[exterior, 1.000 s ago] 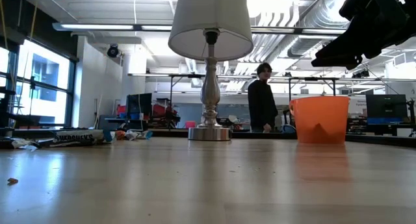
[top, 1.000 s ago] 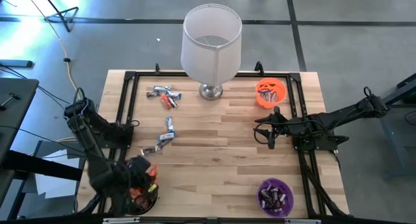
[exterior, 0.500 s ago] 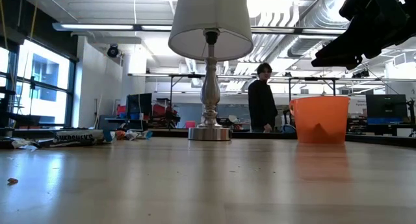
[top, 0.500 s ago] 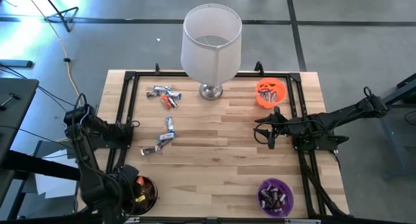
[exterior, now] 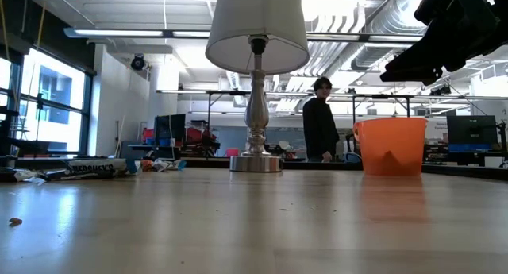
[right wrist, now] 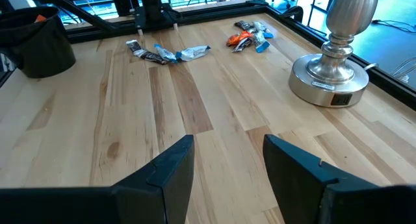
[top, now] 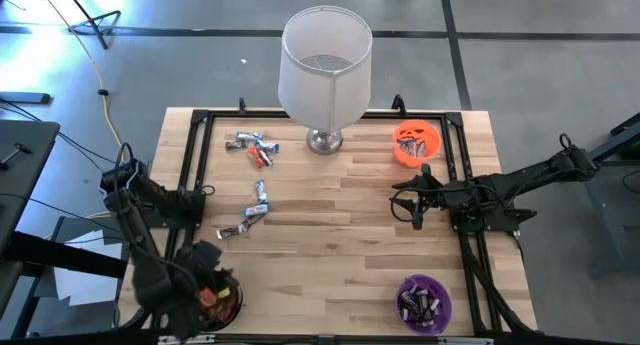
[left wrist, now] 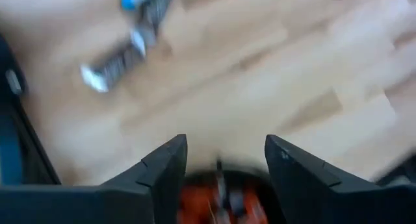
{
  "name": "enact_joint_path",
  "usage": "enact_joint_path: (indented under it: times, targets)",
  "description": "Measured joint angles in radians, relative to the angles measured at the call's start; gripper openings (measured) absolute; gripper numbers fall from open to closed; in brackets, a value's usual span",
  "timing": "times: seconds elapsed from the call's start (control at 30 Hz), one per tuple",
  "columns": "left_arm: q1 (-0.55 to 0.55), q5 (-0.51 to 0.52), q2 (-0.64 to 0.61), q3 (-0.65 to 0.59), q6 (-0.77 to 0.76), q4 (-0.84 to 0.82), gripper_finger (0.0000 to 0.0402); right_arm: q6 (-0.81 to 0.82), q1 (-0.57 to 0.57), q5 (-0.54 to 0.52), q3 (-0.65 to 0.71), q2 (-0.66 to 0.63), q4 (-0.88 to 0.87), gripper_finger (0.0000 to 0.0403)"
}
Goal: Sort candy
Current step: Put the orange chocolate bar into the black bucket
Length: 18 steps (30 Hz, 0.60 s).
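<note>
Mostly silvery candy (top: 252, 207) wrappers (a few orange-red) on the table's left side.

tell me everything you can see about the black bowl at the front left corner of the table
The black bowl is small, round and dark, standing upright on the wooden table at its front left corner. It holds orange-red wrapped candy. The left gripper hangs just above it, open, partly covering its rim from overhead. In the right wrist view it shows as a plain dark tub with an orange wrapper peeking out.

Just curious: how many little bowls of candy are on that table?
3: an orange bowl near the lamp, a purple bowl at the front right, and a black bowl at the front left.
</note>
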State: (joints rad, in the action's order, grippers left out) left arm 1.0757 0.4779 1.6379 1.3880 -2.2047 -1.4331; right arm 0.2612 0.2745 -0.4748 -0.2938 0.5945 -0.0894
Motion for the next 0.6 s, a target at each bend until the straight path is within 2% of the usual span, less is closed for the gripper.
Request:
enact_joint_path:
  times: [0.07, 0.33, 0.6]
  targets:
    - [-0.038, 0.035, 0.0, 0.0, 0.078, -0.035, 0.0198, 0.0, 0.0, 0.0, 0.0, 0.0, 0.0, 0.018]
    - [-0.269, 0.065, 0.0, -0.046, 0.453, -0.071, 0.0198, 0.0, 0.0, 0.0, 0.0, 0.0, 0.0, 0.018]
    - [-0.56, 0.06, 0.0, -0.227, 0.861, 0.135, 0.0198, 0.0, 0.0, 0.0, 0.0, 0.0, 0.0, 0.018]
